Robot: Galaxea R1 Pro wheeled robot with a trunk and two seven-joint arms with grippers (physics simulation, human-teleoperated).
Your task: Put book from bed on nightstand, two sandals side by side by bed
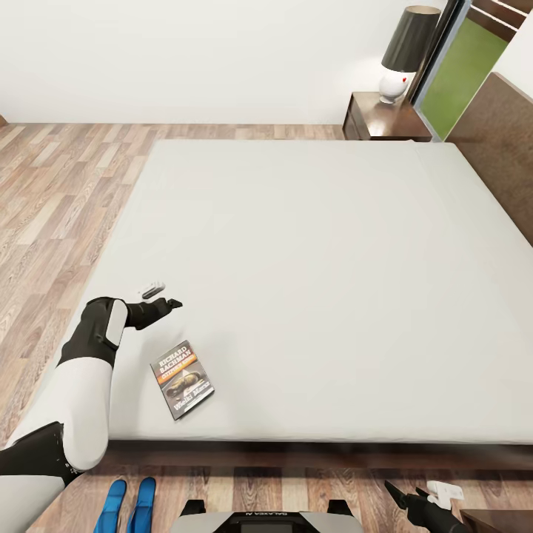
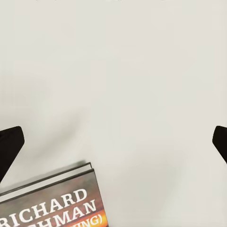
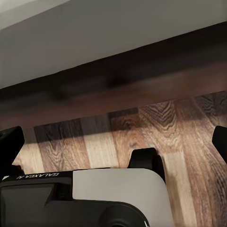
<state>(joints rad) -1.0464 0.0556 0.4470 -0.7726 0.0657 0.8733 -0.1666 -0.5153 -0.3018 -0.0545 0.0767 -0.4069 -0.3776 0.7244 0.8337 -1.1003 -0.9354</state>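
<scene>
While blue flat sandals [image 1: 127, 505] lie paired beside the low grey-mattressed bed [image 1: 318, 244], leaves dark orange-banded paperback [image 1: 183, 379] unmoved, left gripper [image 1: 164, 295] spread wide, empty

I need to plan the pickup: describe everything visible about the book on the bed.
The book is a thin paperback with a dark cover, an orange band, white author lettering and a central picture. It lies flat, face up and turned askew, on the grey mattress near the bed's near edge. The open left gripper hovers just beyond it, not touching.
</scene>
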